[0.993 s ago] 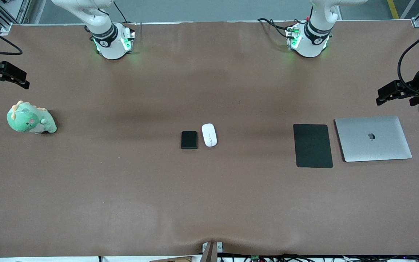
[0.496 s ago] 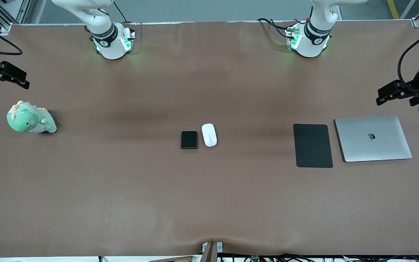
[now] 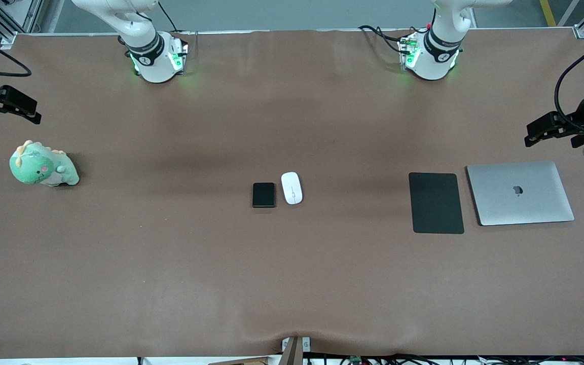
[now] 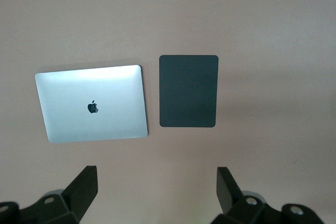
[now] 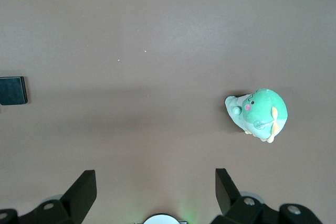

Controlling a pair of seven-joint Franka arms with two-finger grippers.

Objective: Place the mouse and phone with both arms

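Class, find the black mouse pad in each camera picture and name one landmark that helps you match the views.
Front view: the mouse pad lies toward the left arm's end of the table, beside the closed laptop.
Left wrist view: the mouse pad shows near the middle, beside the laptop.
Right wrist view: not in it.
Shared landmark: the laptop, in the front and left wrist views.

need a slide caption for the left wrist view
Open left claw high over the table, closed silver laptop beside black mouse pad.
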